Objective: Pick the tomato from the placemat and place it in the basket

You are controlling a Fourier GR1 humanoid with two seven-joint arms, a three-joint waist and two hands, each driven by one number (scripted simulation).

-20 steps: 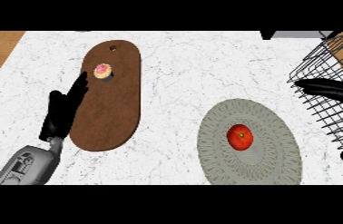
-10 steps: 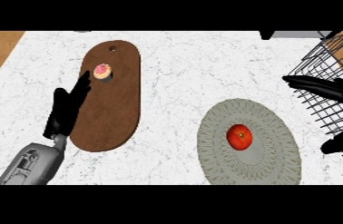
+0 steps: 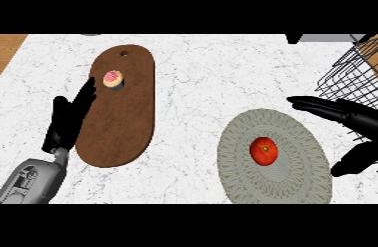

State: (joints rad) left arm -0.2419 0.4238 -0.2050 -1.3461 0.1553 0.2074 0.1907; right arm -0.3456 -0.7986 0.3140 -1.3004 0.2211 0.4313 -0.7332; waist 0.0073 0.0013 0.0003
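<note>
The tomato (image 3: pixel 263 151) lies on the placemat (image 3: pixel 295 183), just left of the open right hand (image 3: pixel 345 116), the nearer hand.

No text, label, brand, number or sign is showing anywhere that can be read. The worktop (image 3: pixel 199 71), the wooden board (image 3: pixel 118 126), the placemat (image 3: pixel 295 183) and the wire basket (image 3: pixel 354 73) are all showing plain surfaces, bearing no lettering.
</note>
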